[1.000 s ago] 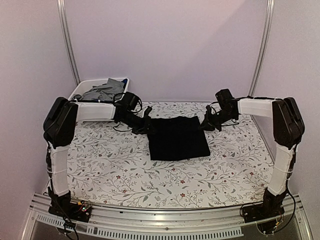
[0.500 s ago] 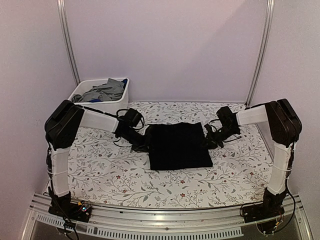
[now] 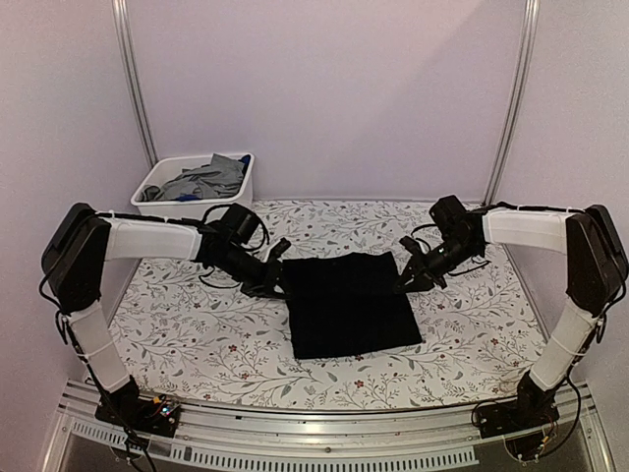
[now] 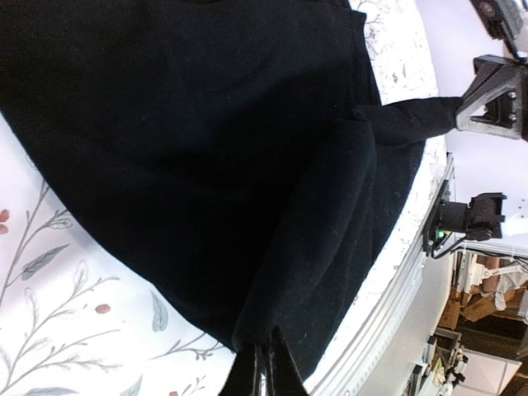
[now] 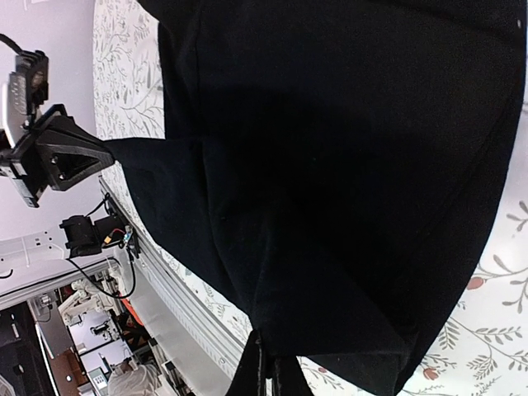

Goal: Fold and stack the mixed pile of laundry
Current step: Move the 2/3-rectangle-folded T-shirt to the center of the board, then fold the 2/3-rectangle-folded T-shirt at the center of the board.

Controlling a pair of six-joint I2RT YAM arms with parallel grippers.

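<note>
One garment mid-fold: left gripper (image 3: 276, 282), right gripper (image 3: 406, 278) both pinching shirt (image 3: 349, 307) edges; grey garment (image 3: 207, 180) waiting in bin (image 3: 189, 208).

One black T-shirt (image 3: 352, 303) on one desk (image 3: 197, 334). One white bin (image 3: 247, 187), at least one grey garment (image 3: 201, 180) inside. Two grippers: left gripper (image 3: 283, 283), right gripper (image 3: 402, 281).

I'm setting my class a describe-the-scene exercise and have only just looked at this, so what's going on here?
Two robot arms are handling a black garment that lies as a rough rectangle on the flowered table. The left gripper pinches its left edge and the right gripper pinches its right edge, both shut on the cloth. More laundry, mostly grey clothes, sits in the white bin at the far left corner.
</note>
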